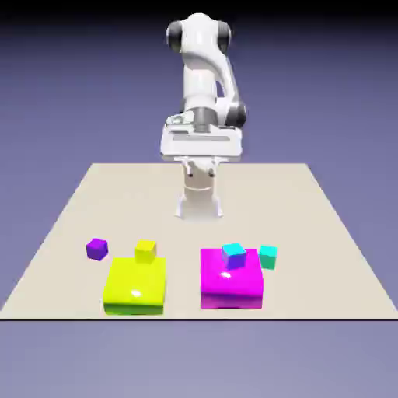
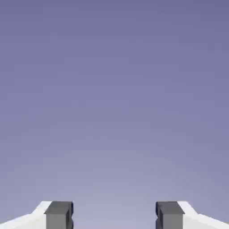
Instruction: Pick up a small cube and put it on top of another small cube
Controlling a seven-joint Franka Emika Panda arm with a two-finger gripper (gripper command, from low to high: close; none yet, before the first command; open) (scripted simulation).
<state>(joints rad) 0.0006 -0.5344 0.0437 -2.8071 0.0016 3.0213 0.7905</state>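
Exterior view: the white arm (image 1: 204, 78) is standing near the middle of the beige worktop (image 1: 311, 225), with the tool (image 1: 200, 167) hanging high above the surface near the arm's base, well apart from every block. All the blocks are sitting toward the near edge. The small teal-green cube (image 1: 268, 256) is resting on the worktop just beside the far right corner of the big magenta block (image 1: 232, 281), nearer the exterior view's right; whether the two are touching cannot be told. A small cyan-topped cube (image 1: 234, 255) with purple-blue sides is sitting on top of the magenta block at its far edge. The small purple cube (image 1: 96, 248) is lying alone on the worktop toward the near left corner, well apart from the teal one. Near it, a big yellow block (image 1: 135, 286) is lying flat, with a small yellow cube (image 1: 144, 250) at its far edge. Hand view: the two grey fingertips (image 2: 58, 214) are showing at the bottom edge, standing wide apart with nothing between them, and only the plain blue-violet backdrop (image 2: 114, 89) is filling the picture.
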